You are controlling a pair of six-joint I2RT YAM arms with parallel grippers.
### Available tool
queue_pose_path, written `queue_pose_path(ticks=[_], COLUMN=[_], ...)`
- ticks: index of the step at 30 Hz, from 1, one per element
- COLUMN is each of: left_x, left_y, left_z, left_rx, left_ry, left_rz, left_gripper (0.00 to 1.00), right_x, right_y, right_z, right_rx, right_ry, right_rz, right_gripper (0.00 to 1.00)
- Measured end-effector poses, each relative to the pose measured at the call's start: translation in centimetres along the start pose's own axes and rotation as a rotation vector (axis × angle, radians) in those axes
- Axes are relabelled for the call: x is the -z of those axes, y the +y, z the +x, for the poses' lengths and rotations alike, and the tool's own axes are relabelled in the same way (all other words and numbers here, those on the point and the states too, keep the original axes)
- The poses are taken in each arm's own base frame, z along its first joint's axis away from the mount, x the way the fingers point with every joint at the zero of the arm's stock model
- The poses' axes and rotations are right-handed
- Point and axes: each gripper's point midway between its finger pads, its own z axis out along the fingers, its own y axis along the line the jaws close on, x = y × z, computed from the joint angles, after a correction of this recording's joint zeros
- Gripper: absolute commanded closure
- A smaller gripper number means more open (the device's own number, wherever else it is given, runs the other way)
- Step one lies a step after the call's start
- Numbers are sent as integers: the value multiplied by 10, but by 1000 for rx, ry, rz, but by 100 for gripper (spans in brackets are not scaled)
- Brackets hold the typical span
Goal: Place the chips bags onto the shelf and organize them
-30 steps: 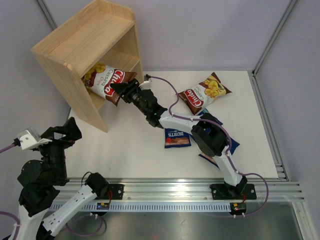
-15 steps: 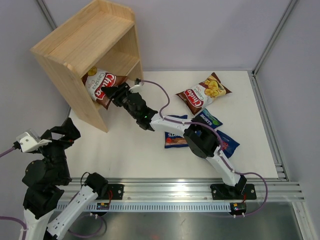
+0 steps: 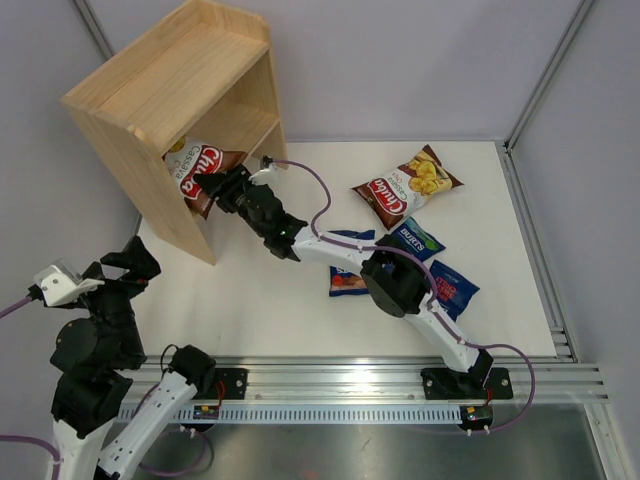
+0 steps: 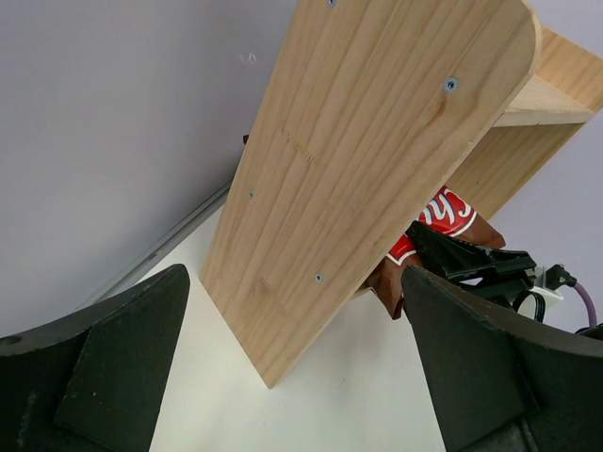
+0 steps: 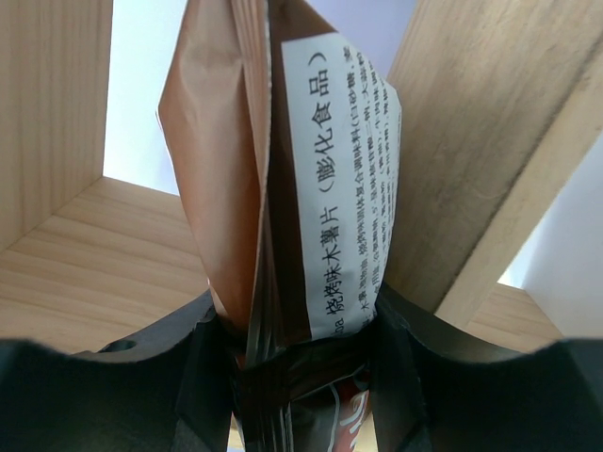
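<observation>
The right fingers (image 5: 122,386) are closed partway on one end of a brown chips bag (image 3: 195,168). They hold it inside the lower part of the shelf (image 3: 150,110), most likely so it can be set down neatly there and leave room for more. The left fingers (image 4: 94,377) are spread wide with nothing in them, off to the side of the shelf, while another brown bag (image 3: 408,186) and three blue bags (image 3: 415,238) lie on the surface (image 3: 260,300), not yet put away.
</observation>
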Motion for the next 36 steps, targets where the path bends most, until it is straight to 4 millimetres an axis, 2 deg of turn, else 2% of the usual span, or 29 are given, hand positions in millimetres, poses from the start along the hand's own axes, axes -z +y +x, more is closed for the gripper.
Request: queue_pose_path(ticks=[5, 6, 8, 9, 10, 18, 23, 32, 36], left_x=[0, 0, 0, 0, 0, 0, 0, 0, 0], left_y=[1, 1, 1, 1, 1, 1, 1, 1, 1], left_z=[0, 0, 0, 0, 0, -1, -1, -1, 0], left_rx=[5, 6, 8, 8, 9, 8, 8, 8, 7], left_ry=[-3, -3, -3, -3, -3, -5, -5, -5, -3], left_rz=[-6, -6, -6, -6, -6, -11, -11, -11, -7], left_gripper=[1, 1, 1, 1, 1, 1, 1, 1, 1], right_x=[0, 0, 1, 1, 1, 14, 23, 33, 47], right_y=[2, 1, 0, 0, -1, 0, -1, -13, -21], right_z=[6, 7, 9, 10, 10, 9, 1, -7, -20], right_rx=[44, 58, 87, 106, 121, 239, 291, 362, 381], right_ry=[6, 6, 6, 6, 7, 15, 2, 2, -3], right_rz=[6, 7, 9, 9, 10, 24, 46, 107, 157], right_gripper=[61, 49, 38, 25, 20, 17, 1, 0, 0])
